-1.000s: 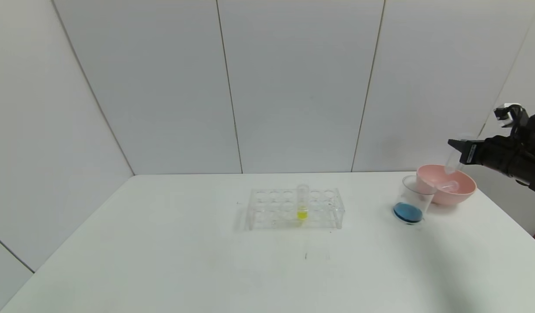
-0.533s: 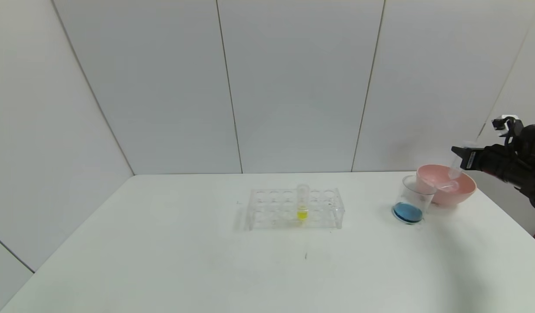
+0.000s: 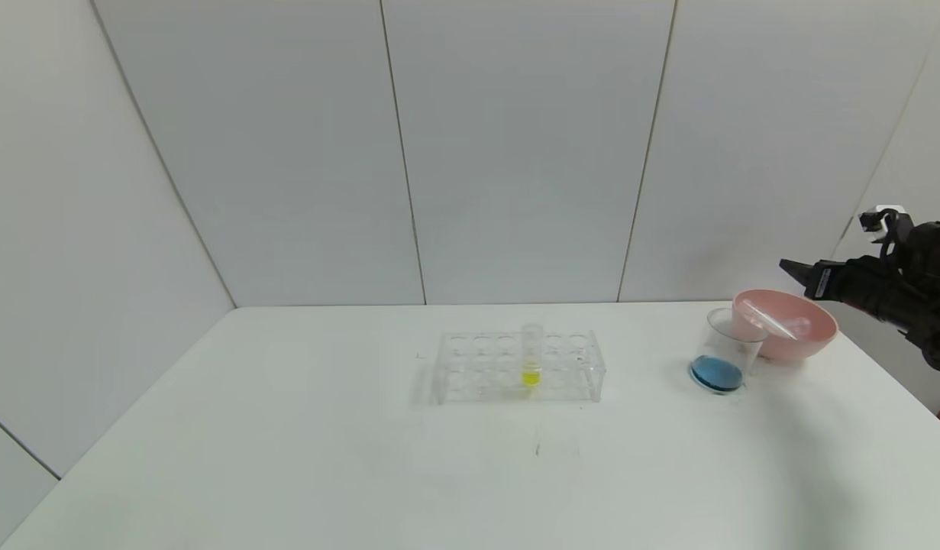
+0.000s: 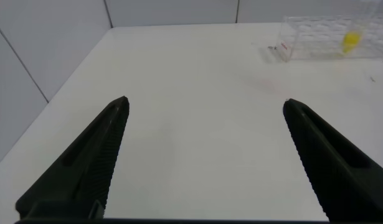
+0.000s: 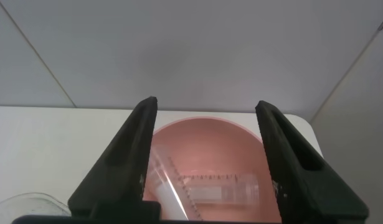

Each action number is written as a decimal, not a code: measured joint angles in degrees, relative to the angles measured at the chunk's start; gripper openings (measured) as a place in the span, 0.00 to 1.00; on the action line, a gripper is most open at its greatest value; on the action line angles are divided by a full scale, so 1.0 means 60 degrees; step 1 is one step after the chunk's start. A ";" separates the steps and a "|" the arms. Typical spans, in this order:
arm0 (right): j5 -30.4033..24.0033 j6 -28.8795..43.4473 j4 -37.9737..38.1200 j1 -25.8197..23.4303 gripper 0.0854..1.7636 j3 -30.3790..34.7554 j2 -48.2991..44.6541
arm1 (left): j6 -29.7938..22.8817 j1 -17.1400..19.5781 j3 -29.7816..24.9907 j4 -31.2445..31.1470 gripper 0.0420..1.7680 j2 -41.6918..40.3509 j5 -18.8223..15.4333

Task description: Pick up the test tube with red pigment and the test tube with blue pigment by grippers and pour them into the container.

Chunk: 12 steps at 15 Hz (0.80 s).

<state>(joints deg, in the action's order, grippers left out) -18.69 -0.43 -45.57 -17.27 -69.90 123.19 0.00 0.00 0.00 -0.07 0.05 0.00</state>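
The container [image 3: 725, 340], a clear cup, stands at the right of the table with blue liquid [image 3: 716, 373] in its bottom. No tube with red or blue liquid shows. Two clear empty tubes lie in the pink bowl [image 3: 813, 336]: one flat [image 5: 222, 188], one leaning on the rim [image 5: 163, 180], also seen in the head view [image 3: 771, 325]. My right gripper [image 3: 792, 267] hovers just above the bowl, open and empty, its jaws wide apart over the bowl [image 5: 207, 104]. My left gripper [image 4: 205, 102] is open and empty over bare table.
A clear multi-hole rack [image 3: 515, 367] stands mid-table with one tube of yellow liquid [image 3: 531, 359] upright in it; both also show in the left wrist view, rack [image 4: 322, 43] and tube [image 4: 350, 40]. The cup stands in front and left of the bowl. Grey walls close behind.
My right gripper held a clear empty tube above the pink bowl, lowered it, then opened; the tube now lies in the bowl. Rack and cup have not moved.
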 joint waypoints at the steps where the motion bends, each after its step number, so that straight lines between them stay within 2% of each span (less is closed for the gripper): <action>1: 0.0000 -0.0002 -0.0136 0.0051 0.68 0.0004 -0.0010 | 0.0000 0.0000 0.0000 0.0008 1.00 0.0000 0.0000; 5: 0.0081 -0.0018 -0.0274 0.0762 0.79 0.0276 -0.0280 | 0.0000 0.0000 0.0000 0.0004 1.00 0.0000 0.0000; 12: 0.2150 0.0266 -0.0307 0.3617 0.89 0.0461 -0.0782 | 0.0000 0.0000 0.0000 0.0004 1.00 0.0000 0.0000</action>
<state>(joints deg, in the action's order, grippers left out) -5.79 1.17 -47.41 4.43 -67.13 118.49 0.00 0.00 0.00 -0.05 0.05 0.00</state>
